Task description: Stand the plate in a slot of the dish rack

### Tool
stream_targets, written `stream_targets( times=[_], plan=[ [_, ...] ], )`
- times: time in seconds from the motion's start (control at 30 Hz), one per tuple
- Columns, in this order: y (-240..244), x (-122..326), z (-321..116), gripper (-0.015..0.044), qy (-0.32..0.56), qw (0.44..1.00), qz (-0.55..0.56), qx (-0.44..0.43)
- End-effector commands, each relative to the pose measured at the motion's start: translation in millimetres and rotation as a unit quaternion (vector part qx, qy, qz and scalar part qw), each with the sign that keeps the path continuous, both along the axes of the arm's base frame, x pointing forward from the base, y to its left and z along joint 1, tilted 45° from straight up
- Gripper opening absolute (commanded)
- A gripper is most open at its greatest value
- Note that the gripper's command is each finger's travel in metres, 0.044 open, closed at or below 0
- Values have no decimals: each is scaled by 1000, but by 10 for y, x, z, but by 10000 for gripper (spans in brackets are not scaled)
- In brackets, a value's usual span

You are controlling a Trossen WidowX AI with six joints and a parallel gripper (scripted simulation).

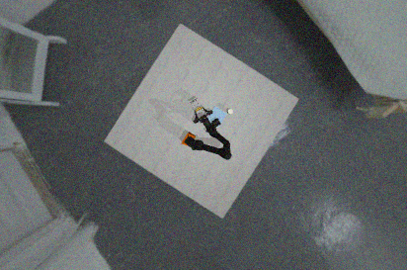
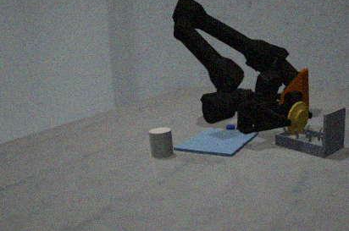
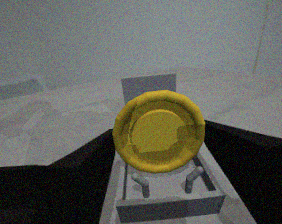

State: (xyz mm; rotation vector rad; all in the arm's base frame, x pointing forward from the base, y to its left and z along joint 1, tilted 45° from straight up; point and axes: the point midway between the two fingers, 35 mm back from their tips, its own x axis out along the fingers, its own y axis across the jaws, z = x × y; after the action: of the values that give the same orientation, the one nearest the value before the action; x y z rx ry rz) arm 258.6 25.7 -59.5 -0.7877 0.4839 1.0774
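In the wrist view, the yellow plate (image 3: 159,131) is standing on its edge, clamped in the gripper (image 2: 292,118), just above the grey dish rack (image 3: 167,192). The rails are waiting at 6 o'clock, straight below the plate.
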Motion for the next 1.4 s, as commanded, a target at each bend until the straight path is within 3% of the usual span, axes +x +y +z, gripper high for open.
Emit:
stream_targets(
  times=[0.0, 0.2, 0.7, 0.93, 1.37],
  plan=[
    [5, -5, 3, 0, 2, 1000, -1, 1],
    [5, -5, 3, 0, 2, 1000, -1, 1],
    [4, 0, 5, 394, -1, 1000, 1, 0],
    [48, 14, 52, 400, 0, 1000, 1, -2],
    [824, 70, 856, 400, 0, 1000, -1, 4]
  ],
)
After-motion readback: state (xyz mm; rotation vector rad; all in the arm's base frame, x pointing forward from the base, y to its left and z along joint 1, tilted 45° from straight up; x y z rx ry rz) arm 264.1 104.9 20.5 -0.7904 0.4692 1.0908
